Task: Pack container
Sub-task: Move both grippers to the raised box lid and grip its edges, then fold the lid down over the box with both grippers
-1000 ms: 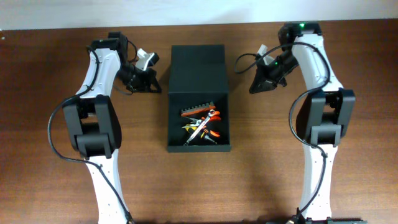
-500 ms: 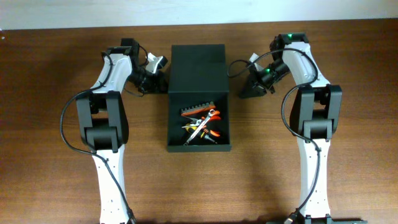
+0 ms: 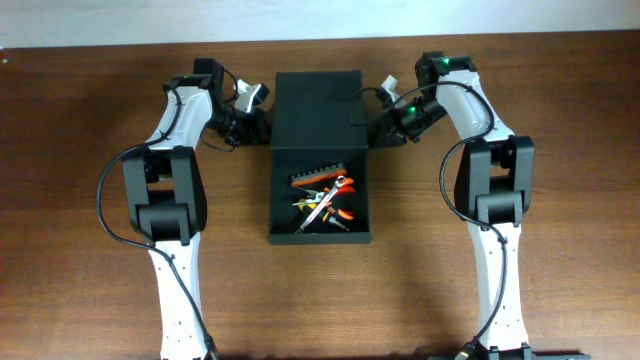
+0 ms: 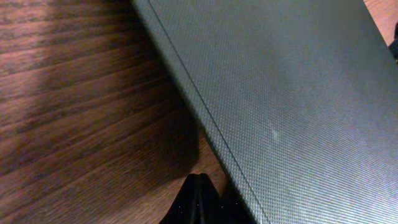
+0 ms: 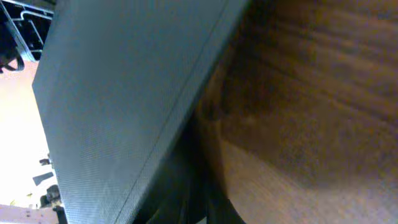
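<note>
The container (image 3: 272,215) is a dark green-black box in the middle of the table. Its flap lid (image 3: 318,110) lies open and flat behind it. Inside lie several hand tools (image 3: 322,200) with red and orange handles. My left gripper (image 3: 262,128) is at the lid's left edge. In the left wrist view its fingers (image 4: 199,190) are pressed together, tip on the table beside the lid (image 4: 292,93). My right gripper (image 3: 377,132) is at the lid's right edge. In the right wrist view it (image 5: 208,199) is dark and blurred against the lid's (image 5: 124,93) edge, and looks shut.
The brown wooden table (image 3: 100,280) surrounds the box. A pale wall strip runs along the far edge (image 3: 320,18). Both arms' bases stand at the front, left (image 3: 165,250) and right (image 3: 495,250) of the box.
Both grippers have moved inward to the lid's side edges, the right one farther over the last half second. The lid and the tools have not moved.
</note>
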### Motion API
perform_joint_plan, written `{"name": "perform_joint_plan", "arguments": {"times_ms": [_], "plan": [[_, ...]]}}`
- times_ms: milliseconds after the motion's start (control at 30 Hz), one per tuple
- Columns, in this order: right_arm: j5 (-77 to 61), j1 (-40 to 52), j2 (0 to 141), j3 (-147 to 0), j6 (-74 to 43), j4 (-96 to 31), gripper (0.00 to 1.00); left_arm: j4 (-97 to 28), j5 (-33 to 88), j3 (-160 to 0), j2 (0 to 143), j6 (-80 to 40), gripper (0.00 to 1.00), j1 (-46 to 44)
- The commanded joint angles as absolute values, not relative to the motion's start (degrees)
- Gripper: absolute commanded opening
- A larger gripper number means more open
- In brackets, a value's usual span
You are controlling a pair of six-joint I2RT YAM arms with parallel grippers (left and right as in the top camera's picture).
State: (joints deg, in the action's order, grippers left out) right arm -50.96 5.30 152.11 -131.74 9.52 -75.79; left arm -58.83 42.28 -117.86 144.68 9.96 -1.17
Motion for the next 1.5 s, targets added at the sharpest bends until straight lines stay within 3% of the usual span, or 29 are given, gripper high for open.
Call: {"name": "perform_joint_plan", "arguments": {"times_ms": [0,500,900,1067,1200,1467], "plan": [[-54.0,5.6,153.2,-131.7,9.4,-73.8,0.08,-57.7,45.5,-117.9,145.3,9.4,0.02,-1.3],[-63.9,5.5,153.2,-135.1,14.6,-71.1,0.08,-56.9,47.0,-127.0,145.3,8.2,0.02,-2.4],[-63.7,4.8,153.1,-157.3,14.8,-84.3,0.09,-72.5,44.9,-146.6,145.3,10.3,0.02,-2.5],[-57.8,4.9,153.1,-165.2,18.0,-96.0,0.09,-86.1,39.8,-156.8,145.3,13.8,0.02,-2.5],[-54.6,4.9,150.0,-166.3,14.5,-97.3,0.09,-96.5,37.3,-163.5,145.3,16.8,0.02,-2.5],[-42.6,7.6,138.0,-166.3,7.7,-97.3,0.14,-96.7,31.9,-164.3,138.6,15.6,0.02,-4.3]]}}
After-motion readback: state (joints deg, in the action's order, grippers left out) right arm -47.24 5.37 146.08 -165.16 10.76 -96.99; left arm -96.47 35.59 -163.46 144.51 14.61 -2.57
